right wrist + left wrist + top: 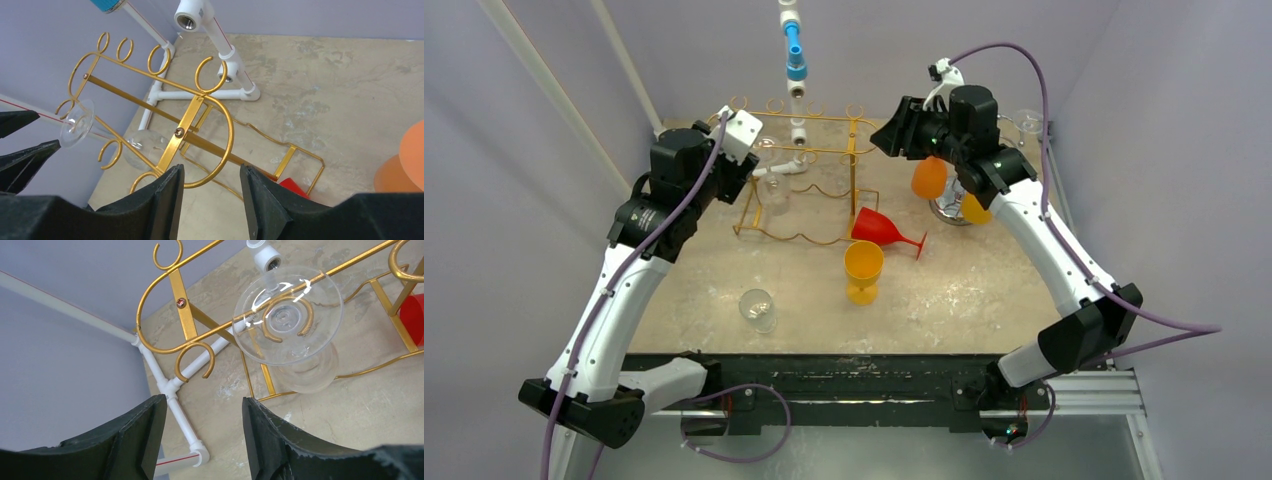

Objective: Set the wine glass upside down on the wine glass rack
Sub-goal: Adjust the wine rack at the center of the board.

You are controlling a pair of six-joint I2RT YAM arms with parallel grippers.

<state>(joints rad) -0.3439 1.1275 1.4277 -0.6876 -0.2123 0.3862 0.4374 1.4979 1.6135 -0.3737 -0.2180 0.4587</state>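
While a red glass lies loose on the table in the top view, the clear wine glass hangs bowl-down at the left end of the gold rack, so the placing looks done. From the left wrist, its round foot rests atop the rack, bowl see-through below, with the left gripper parted, empty, near it; the right wrist shows the right gripper likewise parted, holding nothing.

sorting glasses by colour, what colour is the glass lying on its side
The glass is red, clearest in the top view.
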